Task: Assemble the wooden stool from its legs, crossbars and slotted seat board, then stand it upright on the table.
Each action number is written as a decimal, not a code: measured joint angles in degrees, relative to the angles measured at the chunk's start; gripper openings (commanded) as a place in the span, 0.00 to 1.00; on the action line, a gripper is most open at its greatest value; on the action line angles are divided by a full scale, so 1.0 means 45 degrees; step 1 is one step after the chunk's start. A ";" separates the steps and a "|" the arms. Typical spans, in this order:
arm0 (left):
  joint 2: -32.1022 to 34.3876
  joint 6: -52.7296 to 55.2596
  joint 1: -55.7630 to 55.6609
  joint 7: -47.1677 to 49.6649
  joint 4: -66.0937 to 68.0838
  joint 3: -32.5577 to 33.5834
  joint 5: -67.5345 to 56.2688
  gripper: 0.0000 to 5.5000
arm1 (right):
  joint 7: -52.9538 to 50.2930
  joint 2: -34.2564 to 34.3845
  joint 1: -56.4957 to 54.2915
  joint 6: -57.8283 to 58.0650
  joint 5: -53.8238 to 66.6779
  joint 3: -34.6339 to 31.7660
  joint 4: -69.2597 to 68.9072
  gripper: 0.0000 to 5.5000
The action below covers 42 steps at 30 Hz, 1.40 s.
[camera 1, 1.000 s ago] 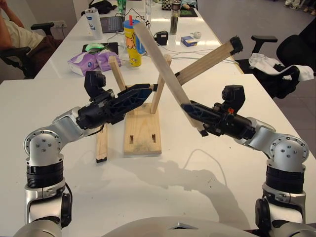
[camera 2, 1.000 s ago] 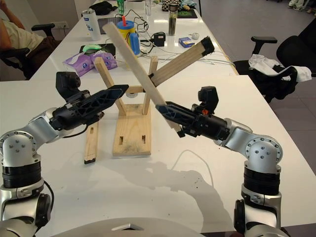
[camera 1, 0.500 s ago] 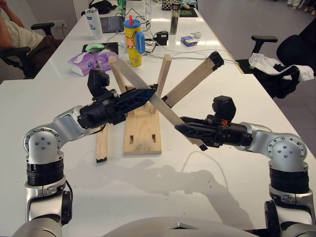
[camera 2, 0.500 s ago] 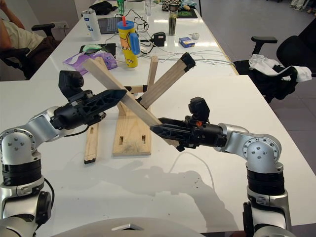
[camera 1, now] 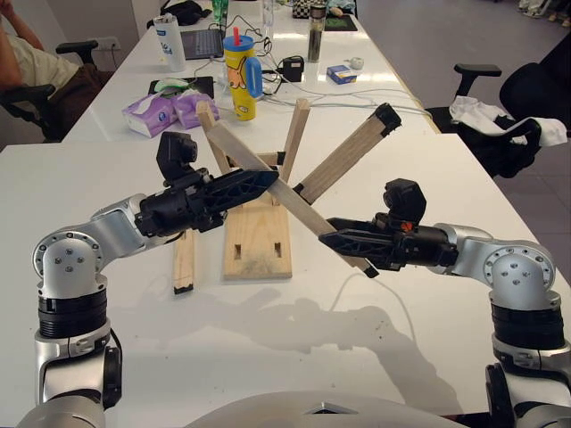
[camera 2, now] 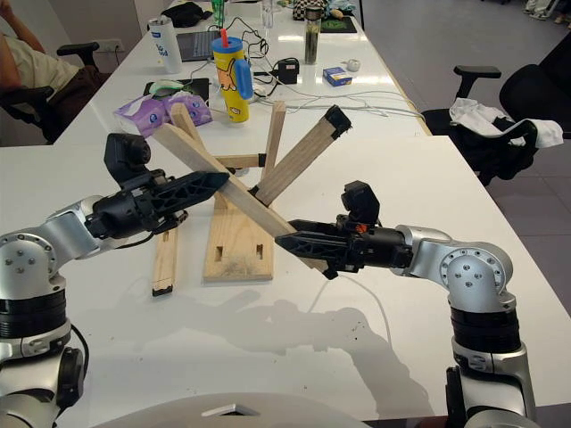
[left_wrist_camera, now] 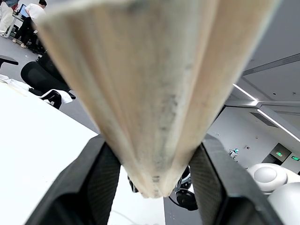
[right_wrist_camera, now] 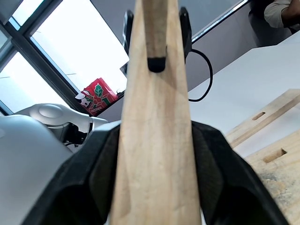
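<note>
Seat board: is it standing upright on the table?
No, the seat board lies flat on the table with its slots facing up.

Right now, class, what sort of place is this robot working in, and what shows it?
Probably an office or meeting room: long white tables, black swivel chairs beside them, and a laptop on the far table.

White tables, black office chairs on grey floor, bright windows behind.
</note>
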 measured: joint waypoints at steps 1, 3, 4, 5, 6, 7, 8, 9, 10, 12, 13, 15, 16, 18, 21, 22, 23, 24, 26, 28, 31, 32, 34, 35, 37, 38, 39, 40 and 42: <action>0.0150 0.0015 0.0118 -0.0117 0.0029 0.0139 0.0058 0.38 | -0.0075 -0.0003 0.0015 -0.0060 -0.0051 -0.0046 0.0135 0.51; 0.0583 0.0009 0.0374 -0.0379 0.0180 0.0639 0.0198 0.38 | -0.0272 0.0008 0.0111 -0.0186 -0.0350 -0.0080 0.0295 0.56; 0.0911 -0.0024 0.0534 -0.0547 0.0430 0.1079 0.0334 0.38 | -0.0336 0.0013 0.0182 -0.0432 -0.0741 -0.0013 0.0356 0.58; 0.1228 -0.0092 0.0630 -0.0657 0.0677 0.1451 0.0526 0.38 | -0.0384 0.0009 0.0271 -0.0685 -0.1177 0.0109 0.0371 0.61; 0.1732 -0.0226 0.0740 -0.1029 0.1023 0.1874 0.0940 0.38 | -0.0462 0.0003 0.0447 -0.1285 -0.2052 0.0521 0.0274 0.62; 0.2276 -0.0357 0.0834 -0.1363 0.1391 0.2240 0.1470 0.38 | -0.0611 0.0014 0.0733 -0.1880 -0.3056 0.1095 0.0145 0.62; 0.2642 -0.0456 0.0888 -0.1597 0.1666 0.2443 0.1827 0.38 | -0.0705 0.0020 0.1035 -0.2346 -0.3890 0.1596 0.0067 0.62; 0.2877 -0.0553 0.0905 -0.1860 0.1878 0.2500 0.2123 0.38 | -0.0797 0.0028 0.1193 -0.2972 -0.4772 0.2164 0.0008 0.62; 0.3127 -0.0654 0.0907 -0.2180 0.2144 0.2548 0.2496 0.38 | -0.0903 0.0058 0.1337 -0.3842 -0.5963 0.2969 -0.0045 0.62; 0.3437 -0.0885 0.0902 -0.2724 0.2600 0.2552 0.3096 0.38 | -0.1137 0.0227 0.1421 -0.5417 -0.7946 0.4200 0.0023 0.62; 0.3667 -0.1134 0.0874 -0.3151 0.3025 0.2546 0.3621 0.38 | -0.1400 0.0443 0.1422 -0.6765 -0.9468 0.5110 0.0214 0.62; 0.4153 -0.1733 0.0655 -0.3994 0.3975 0.2525 0.4758 0.38 | -0.2172 0.1074 0.1360 -0.9707 -1.2473 0.6804 0.1081 0.62; 0.4353 -0.2032 0.0411 -0.4367 0.4357 0.2460 0.5215 0.38 | -0.2524 0.1408 0.1261 -1.0992 -1.3723 0.7474 0.1692 0.62; 0.4524 -0.2368 -0.0026 -0.4949 0.4675 0.2291 0.5746 0.38 | -0.2818 0.1904 0.1064 -1.2663 -1.5183 0.8244 0.2719 0.62; 0.4535 -0.2554 -0.0102 -0.5552 0.4673 0.2118 0.6229 0.38 | -0.2904 0.2351 0.0756 -1.3998 -1.6397 0.8693 0.4085 0.62; 0.4519 -0.2604 -0.0100 -0.5617 0.4657 0.2092 0.6367 0.38 | -0.2922 0.2410 0.0679 -1.4193 -1.6615 0.8696 0.4453 0.62; 0.4490 -0.2619 -0.0086 -0.5685 0.4644 0.2084 0.6466 0.38 | -0.2928 0.2438 0.0606 -1.4353 -1.6881 0.8694 0.4796 0.62; 0.4442 -0.2636 -0.0066 -0.5768 0.4603 0.2083 0.6570 0.38 | -0.2930 0.2459 0.0563 -1.4572 -1.7006 0.8682 0.4971 0.62; 0.4369 -0.2654 0.0022 -0.5879 0.4454 0.2086 0.6635 0.38 | -0.2879 0.2460 0.0460 -1.4686 -1.7236 0.8616 0.5125 0.62; 0.4330 -0.2654 0.0262 -0.5951 0.4146 0.2127 0.6704 0.38 | -0.2601 0.2257 0.0377 -1.4616 -1.7296 0.8375 0.5183 0.62; 0.4059 -0.2742 0.0800 -0.5870 0.3489 0.2318 0.6721 0.38 | -0.2080 0.1820 0.0357 -1.4580 -1.7175 0.7841 0.5256 0.62; 0.3895 -0.2840 0.1019 -0.5800 0.3195 0.2321 0.6765 0.38 | -0.1908 0.1685 0.0354 -1.4580 -1.7099 0.7677 0.5276 0.62; 0.3544 -0.3014 0.1440 -0.5649 0.2721 0.2275 0.6960 0.38 | -0.1621 0.1320 0.0333 -1.4591 -1.6942 0.7345 0.5355 0.62; 0.3447 -0.3132 0.1570 -0.5576 0.2533 0.2217 0.7084 0.38 | -0.1527 0.1225 0.0322 -1.4608 -1.6933 0.7231 0.5394 0.62; 0.3184 -0.3362 0.1814 -0.5482 0.2059 0.1964 0.7385 0.38 | -0.1349 0.1045 0.0222 -1.4657 -1.6936 0.6972 0.5593 0.62; 0.3035 -0.3477 0.1880 -0.5469 0.1864 0.1755 0.7530 0.38 | -0.1281 0.0936 0.0143 -1.4692 -1.6937 0.6875 0.5727 0.62; 0.2930 -0.3601 0.1930 -0.5458 0.1745 0.1589 0.7654 0.38 | -0.1217 0.0904 0.0104 -1.4683 -1.6937 0.6785 0.5788 0.62; 0.2850 -0.3665 0.1942 -0.5455 0.1665 0.1448 0.7798 0.38 | -0.1167 0.0896 0.0099 -1.4683 -1.6935 0.6713 0.5825 0.62; 0.2736 -0.3824 0.1940 -0.5448 0.1617 0.1231 0.7981 0.38 | -0.1010 0.0896 0.0098 -1.4581 -1.6897 0.6601 0.5824 0.62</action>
